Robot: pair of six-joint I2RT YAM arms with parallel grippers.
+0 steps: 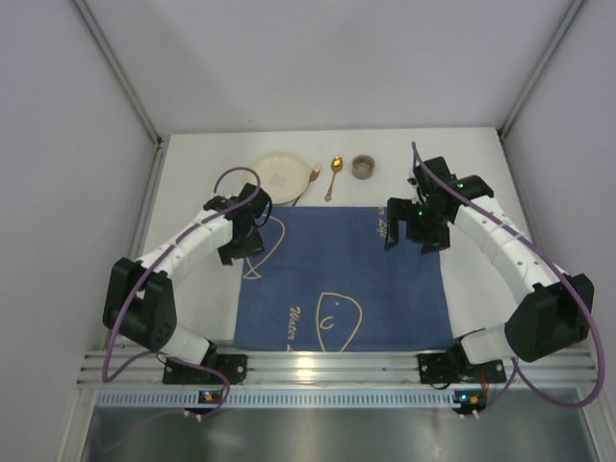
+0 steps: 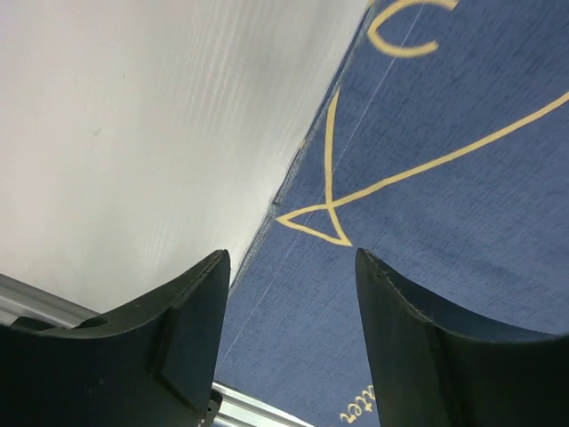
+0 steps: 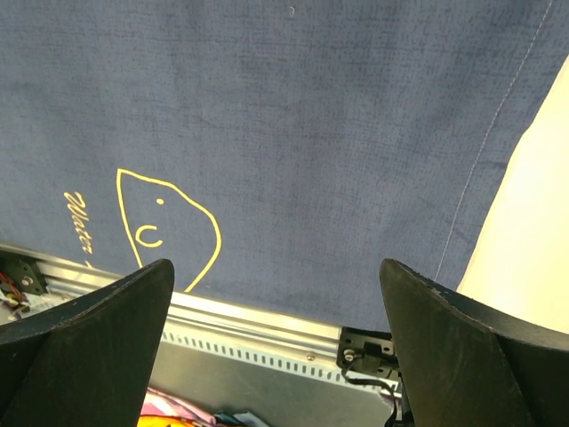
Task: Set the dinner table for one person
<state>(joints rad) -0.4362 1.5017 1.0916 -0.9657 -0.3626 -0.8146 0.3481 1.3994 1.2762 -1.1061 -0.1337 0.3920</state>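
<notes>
The dinner table [image 1: 202, 168] is the white matte tabletop that fills the floor of the enclosure, running from the aluminium rail [image 1: 327, 371] at the near edge to the back wall. A navy blue cloth [image 1: 342, 279] with pale fish outlines and script lies flat on the table's near centre, its near edge against the rail. The left arm [image 1: 183, 245] curves in from the left base, and the right arm [image 1: 500, 245] curves in from the right base. The left gripper [image 2: 293, 258] hangs over the left edge of the cloth. Its fingers are spread apart with nothing between them, and its wrist view shows the cloth hem running between them with bare table to one side. The right gripper [image 3: 276, 267] hangs over the right part of the cloth with its fingers spread wide and nothing held. Four items stand in a row on bare table beyond the far edge of the cloth. A round cream plate [image 1: 281, 175] sits just beyond the far left corner. A small round cup [image 1: 363, 166] stands furthest right. A gold spoon [image 1: 334, 173] lies between the plate and the cup, its bowl away from the cloth. A fork lies between the plate and the spoon.
</notes>
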